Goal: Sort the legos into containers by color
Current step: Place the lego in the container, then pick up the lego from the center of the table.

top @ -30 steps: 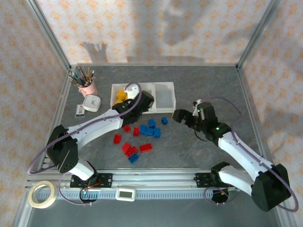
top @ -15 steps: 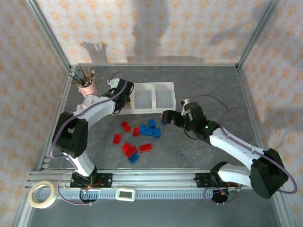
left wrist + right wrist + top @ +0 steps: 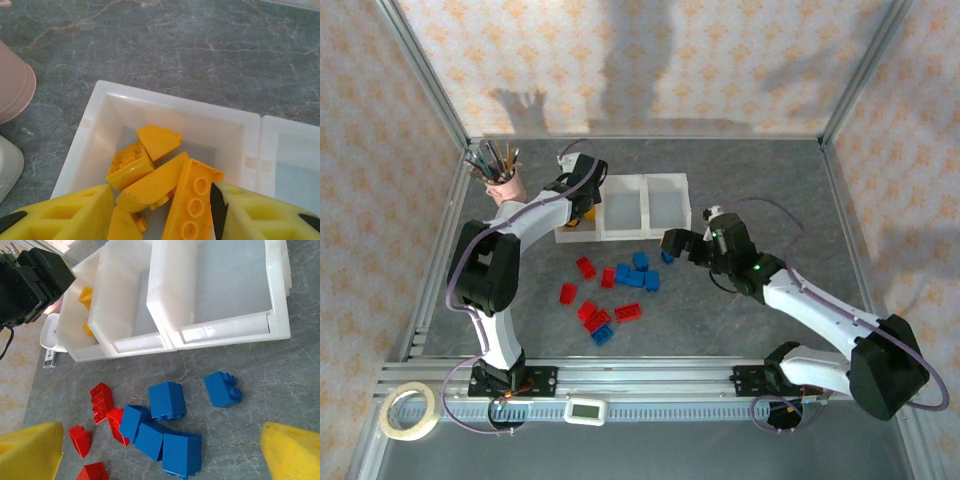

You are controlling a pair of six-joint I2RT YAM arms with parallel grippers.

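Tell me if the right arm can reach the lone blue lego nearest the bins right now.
Probably yes. The right tool hangs open close above that blue lego, nothing lying between them; the bins and the other legos stand apart from it.

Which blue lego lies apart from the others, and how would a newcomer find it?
Find the row of three joined white bins at the back of the table. Just in front of the rightmost bin lies a single blue lego. The other blue legos are bunched to its left beside the red legos; this one lies alone, touching nothing.
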